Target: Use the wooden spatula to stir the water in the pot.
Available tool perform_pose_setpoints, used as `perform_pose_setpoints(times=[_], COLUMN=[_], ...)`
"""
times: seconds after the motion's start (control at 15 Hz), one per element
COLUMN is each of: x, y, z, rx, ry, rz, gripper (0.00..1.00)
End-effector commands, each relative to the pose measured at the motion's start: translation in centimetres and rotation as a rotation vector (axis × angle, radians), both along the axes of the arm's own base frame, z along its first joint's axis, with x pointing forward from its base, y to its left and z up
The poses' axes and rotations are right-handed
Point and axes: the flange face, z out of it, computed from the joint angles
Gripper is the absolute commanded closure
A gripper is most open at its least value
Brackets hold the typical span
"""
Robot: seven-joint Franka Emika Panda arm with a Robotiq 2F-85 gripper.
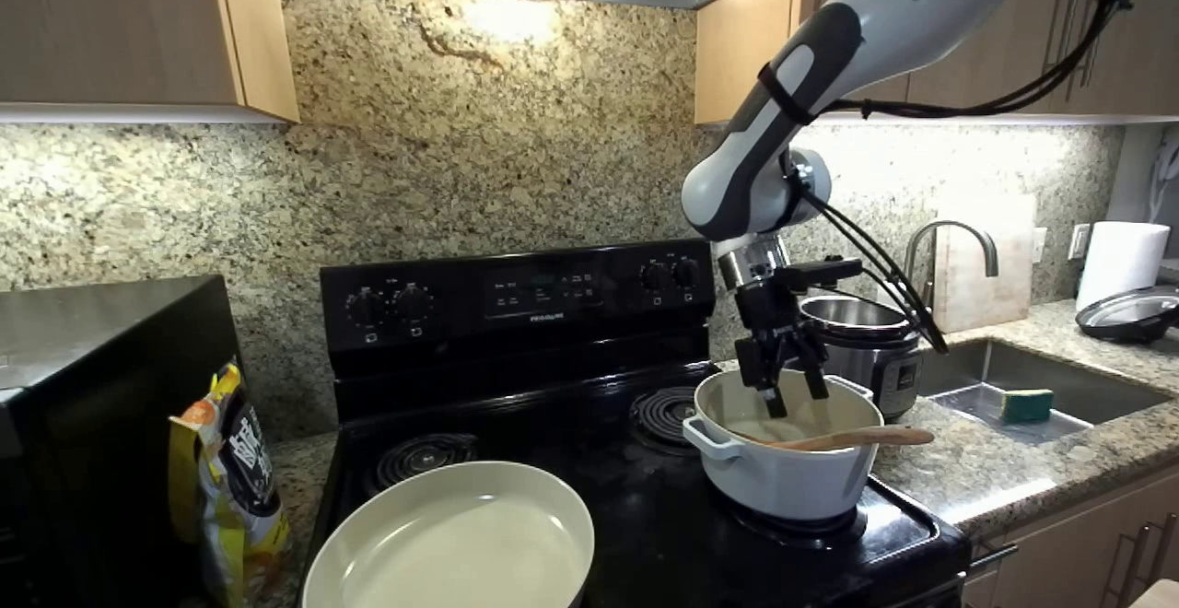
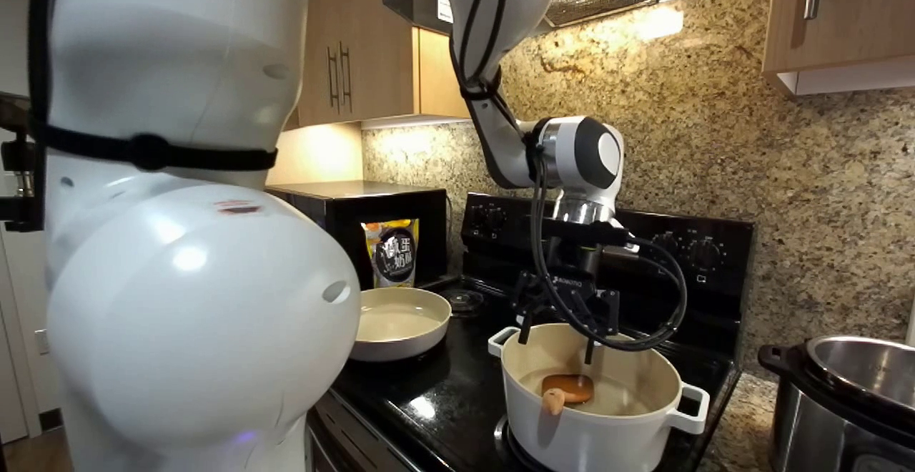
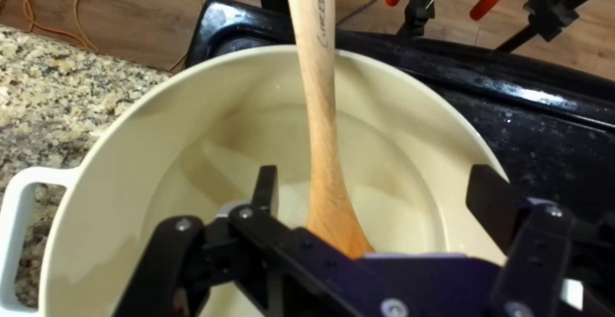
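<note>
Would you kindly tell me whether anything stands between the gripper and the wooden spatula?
Nothing visible does: the open gripper hangs at the mouth of the pot, and in the wrist view the wooden spatula shows its handle uncovered, crossing the rim.

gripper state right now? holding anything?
Gripper: open, holding nothing; the wooden spatula rests ungripped in the pot.
</note>
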Motion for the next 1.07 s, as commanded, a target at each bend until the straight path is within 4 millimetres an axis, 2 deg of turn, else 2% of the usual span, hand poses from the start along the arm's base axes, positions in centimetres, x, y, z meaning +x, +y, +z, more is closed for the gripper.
perform_pose_setpoints(times=[0.0,0.2,0.47,0.73,0.8,1.0], x=[-4.1,-6.4,-10.0,-13.0,-10.7,-12.3], y=[0.9,0.7,-0.7,-2.7,-2.1,-2.6], z=[2.9,4.5,6.3,6.9,6.8,7.0], rx=[-0.06,-0.119,-0.202,-0.207,-0.206,-0.205], ry=[-0.139,-0.216,-0.358,-0.5,-0.429,-0.474], rz=[-0.029,-0.003,0.04,0.082,0.059,0.05], gripper=[0.0,0.0,0.0,0.0,0.0,0.0])
